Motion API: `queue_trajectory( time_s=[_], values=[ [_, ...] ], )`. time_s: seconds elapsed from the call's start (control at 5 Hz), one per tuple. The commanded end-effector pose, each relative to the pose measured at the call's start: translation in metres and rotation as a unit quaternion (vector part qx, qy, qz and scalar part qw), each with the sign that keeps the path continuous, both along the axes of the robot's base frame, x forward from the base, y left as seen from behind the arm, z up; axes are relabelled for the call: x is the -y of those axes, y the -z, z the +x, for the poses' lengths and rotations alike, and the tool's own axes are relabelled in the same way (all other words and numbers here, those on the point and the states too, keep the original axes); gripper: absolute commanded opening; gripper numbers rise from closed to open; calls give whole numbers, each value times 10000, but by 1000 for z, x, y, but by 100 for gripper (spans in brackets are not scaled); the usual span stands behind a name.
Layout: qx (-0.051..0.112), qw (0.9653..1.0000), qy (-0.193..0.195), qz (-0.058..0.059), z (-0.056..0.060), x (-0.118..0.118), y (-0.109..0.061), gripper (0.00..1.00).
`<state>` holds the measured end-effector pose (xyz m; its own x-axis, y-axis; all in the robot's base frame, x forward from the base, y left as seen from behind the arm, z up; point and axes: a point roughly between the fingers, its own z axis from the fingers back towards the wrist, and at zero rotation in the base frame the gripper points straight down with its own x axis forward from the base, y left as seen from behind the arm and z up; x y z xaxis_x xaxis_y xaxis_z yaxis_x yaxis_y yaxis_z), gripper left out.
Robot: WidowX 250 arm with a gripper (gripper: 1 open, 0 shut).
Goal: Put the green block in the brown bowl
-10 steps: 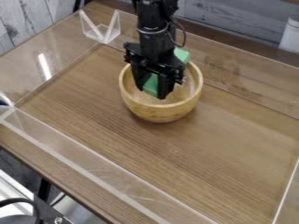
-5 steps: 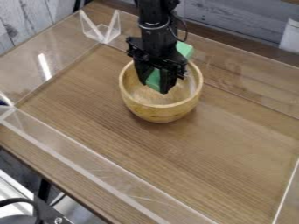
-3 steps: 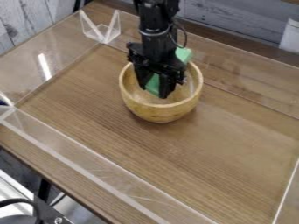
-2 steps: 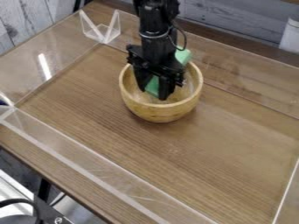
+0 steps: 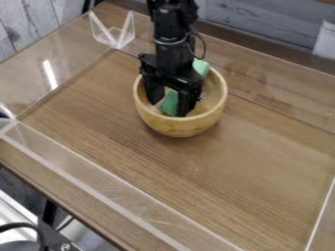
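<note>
A wooden table (image 5: 197,196) fills the view, fenced by a clear acrylic wall (image 5: 78,181). Toward twelve o'clock from the table's middle sits the brown bowl (image 5: 181,123) — round, pale, thick-rimmed. A black robot arm (image 5: 170,25) comes straight down from the top edge into it. Its gripper (image 5: 173,96) points down inside the bowl, fingers spread apart on either side of the green block (image 5: 185,86). The block leans inside the bowl, its upper end poking over the rim at about one o'clock — whether the fingers touch it is unclear.
</note>
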<state>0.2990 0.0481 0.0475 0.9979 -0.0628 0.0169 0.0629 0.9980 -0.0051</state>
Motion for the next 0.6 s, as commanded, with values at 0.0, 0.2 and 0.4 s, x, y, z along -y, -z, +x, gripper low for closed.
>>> queue_trajectory(
  time_s=[0.0, 0.2, 0.4],
  values=[
    [543, 9985, -72, 21, 11, -6, -38, 100],
    [718, 9973, -150, -37, 9, -12, -60, 100],
    [932, 9953, -240, -87, 9, -17, -87, 100]
  ],
)
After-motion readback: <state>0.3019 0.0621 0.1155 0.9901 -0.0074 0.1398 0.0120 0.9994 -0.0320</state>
